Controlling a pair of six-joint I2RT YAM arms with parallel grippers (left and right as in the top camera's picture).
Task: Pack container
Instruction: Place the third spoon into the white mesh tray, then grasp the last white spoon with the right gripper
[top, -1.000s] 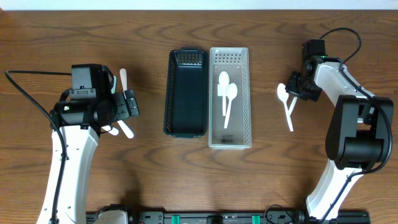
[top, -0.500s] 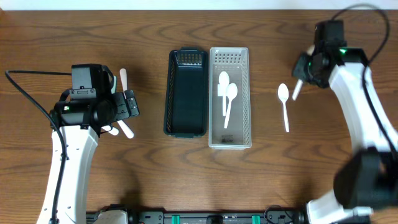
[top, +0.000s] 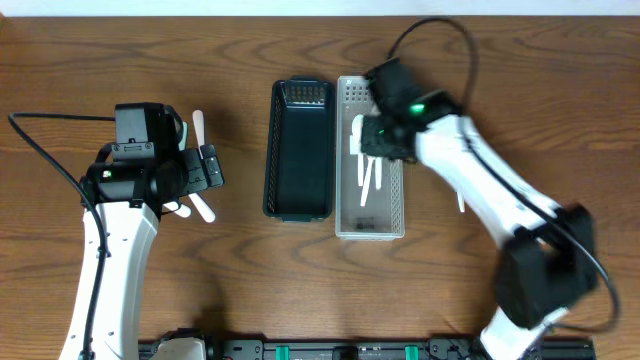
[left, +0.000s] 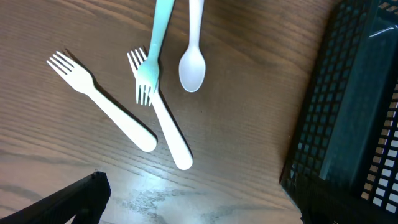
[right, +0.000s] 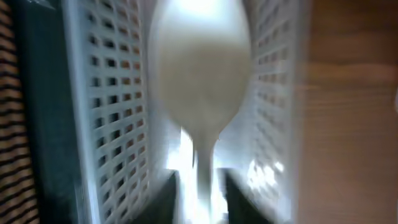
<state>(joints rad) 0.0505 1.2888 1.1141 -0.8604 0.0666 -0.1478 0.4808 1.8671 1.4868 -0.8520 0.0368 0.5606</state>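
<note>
Where the right arm reaches across the wooden table (top: 300, 280), the right gripper (top: 379, 140) hangs over the far half of the clear perforated plastic basket (top: 392, 215). Its jaws are opening around the handle of a white plastic spoon (right: 199, 74). In the blurred right wrist view, the spoon's bowl points away from the dark fingers (right: 166, 200) and sits over the basket's floor, between its 2 long walls. Whether the bowl touches the floor cannot be told. Other white spoons (top: 364, 185) lie lengthwise near the middle of this basket, partly hidden under the gripper, so their count is uncertain. A black plastic lattice basket (top: 300, 150) stands just beside the clear one, long side to long side. The tip of a white utensil handle (top: 461, 203) shows on the table to the right of the clear basket, mostly hidden by the right arm.

The left gripper (top: 208, 168) hovers at the left side of the table, well apart from both baskets, with its jaws spread wide. In the left wrist view, 4 utensils lie on the wood ahead of it:
- a white plastic fork (left: 99, 102)
- a teal plastic fork (left: 152, 50) crossing a second white fork (left: 171, 134)
- a small white spoon (left: 193, 62) just beside them

A corner of the black basket fills the right edge of that view.
</note>
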